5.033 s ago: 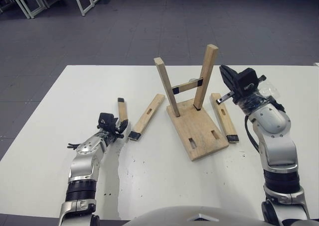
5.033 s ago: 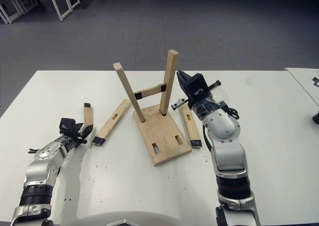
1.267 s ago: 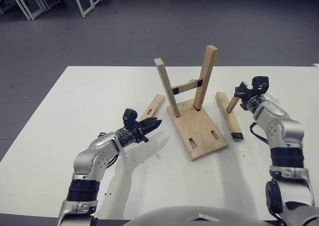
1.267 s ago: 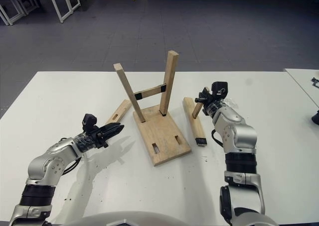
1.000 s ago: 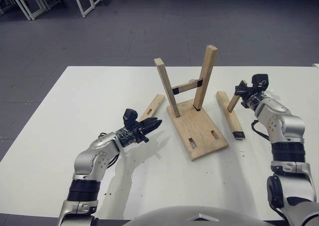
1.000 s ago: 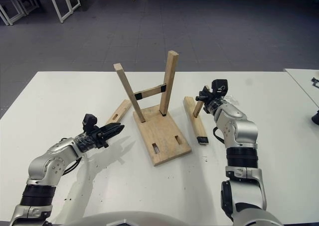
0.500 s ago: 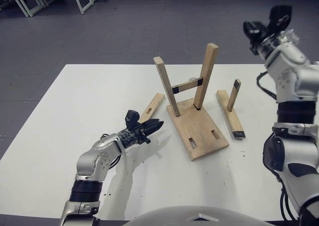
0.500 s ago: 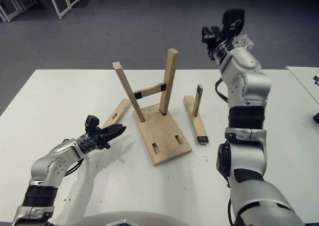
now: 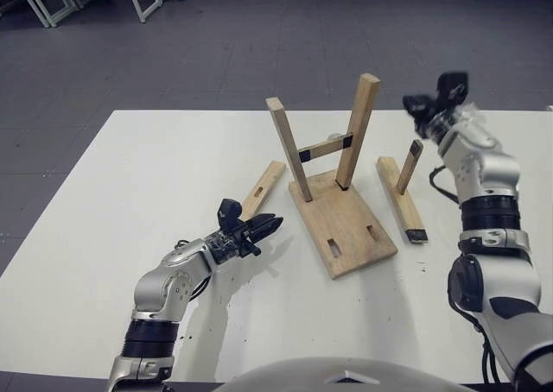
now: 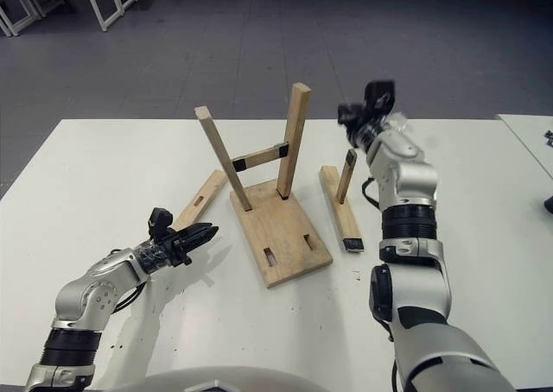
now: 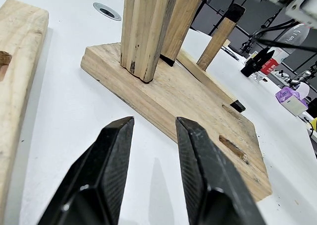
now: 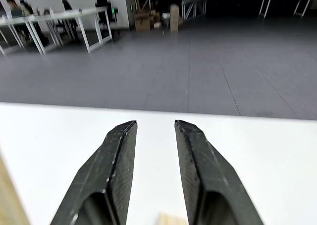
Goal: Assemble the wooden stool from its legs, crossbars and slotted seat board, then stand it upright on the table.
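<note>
Two grippers are in play, both empty. Nearest, in the lower left-centre of the left eye view, the left gripper (image 9: 266,225) hangs low over the white table (image 9: 130,176) with its fingers a little spread. Just above it in the frame lies a loose leg (image 9: 262,187), flat on the table, its long axis running diagonally from lower left to upper right. The gripper points well to the right of that line, but I judge this leg to be the left arm's to fetch, with a turn of the wrist needed to close across its width.

At centre the seat board (image 9: 346,237) lies flat, two standing legs (image 9: 289,150) slotted into its far end and joined by a crossbar (image 9: 324,150); its near slots are open. Right of it a second loose leg (image 9: 408,215) lies lengthwise, a short crossbar (image 9: 406,166) standing upright on it. Farthest, upper right, the right gripper (image 9: 419,107) is moving fast, well above that crossbar, fingers parted.
</note>
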